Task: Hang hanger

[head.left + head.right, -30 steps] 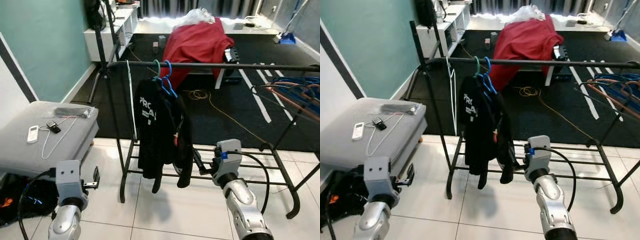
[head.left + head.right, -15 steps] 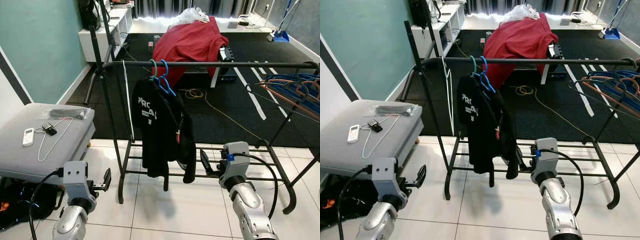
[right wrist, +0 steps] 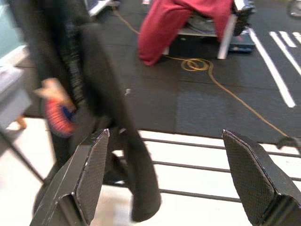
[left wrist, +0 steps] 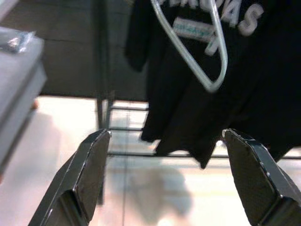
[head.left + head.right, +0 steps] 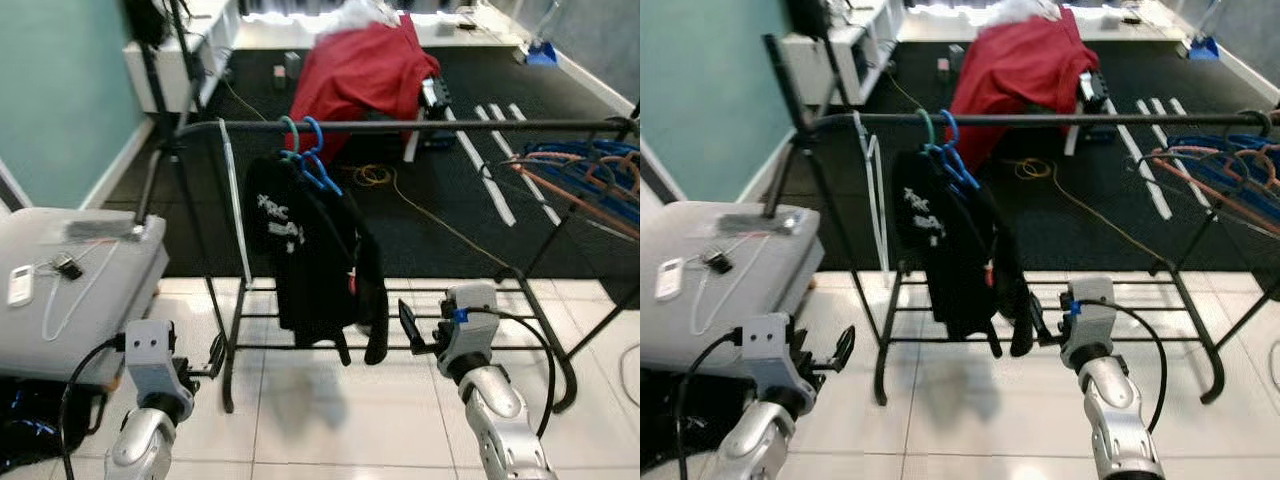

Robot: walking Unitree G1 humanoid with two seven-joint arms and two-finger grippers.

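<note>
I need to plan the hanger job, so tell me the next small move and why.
Probably turn toward the grey couch on the left and reach the left pincer for the white hanger lying there. Both pincers are open and hold nothing, while the rack rail has free space beside the black shirt.

Wall: teal [image 5: 60, 90], L side | floor: white tile [image 5: 330, 420] nr, black mat [image 5: 430, 200] beyond | furn: grey seat [image 5: 70, 300], white shelf unit [image 5: 185, 60]

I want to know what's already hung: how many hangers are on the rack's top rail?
3 on the rail: white hanger empty at left, green hanger and blue hanger under the black clothes. The tangle at right is uncounted.
</note>
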